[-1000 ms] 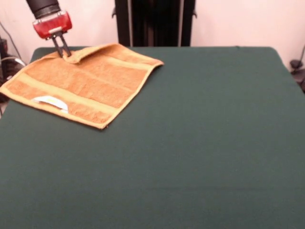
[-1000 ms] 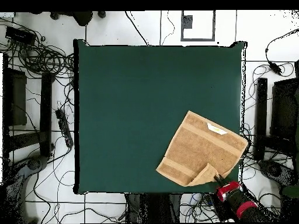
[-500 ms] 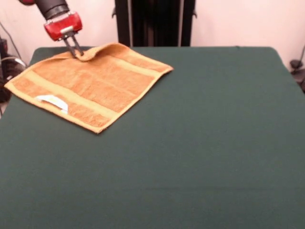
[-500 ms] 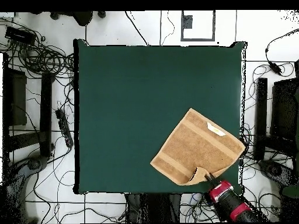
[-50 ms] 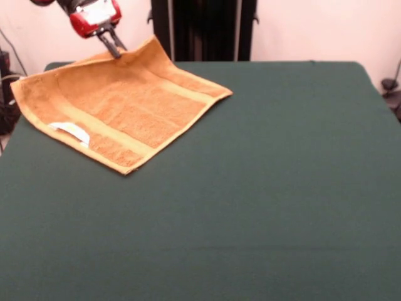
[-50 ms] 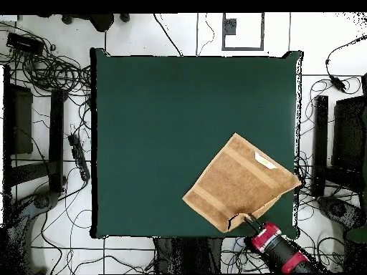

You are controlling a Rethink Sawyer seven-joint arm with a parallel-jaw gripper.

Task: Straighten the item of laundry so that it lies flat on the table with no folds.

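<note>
My gripper (image 5: 116, 50) (image 6: 248, 220) closed on towel (image 5: 122, 106) (image 6: 240, 182), pinching one edge and holding it raised above table (image 5: 282, 188) (image 6: 165, 129). Rest of towel spread on table, near table corner beside my gripper. White label (image 5: 74, 132) (image 6: 265, 160) faces up, at towel edge far from held spot.

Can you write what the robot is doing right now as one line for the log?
gripper: shut on towel edge, lifted | towel: partly raised, rest on table | label: facing up | state: not flat yet
</note>
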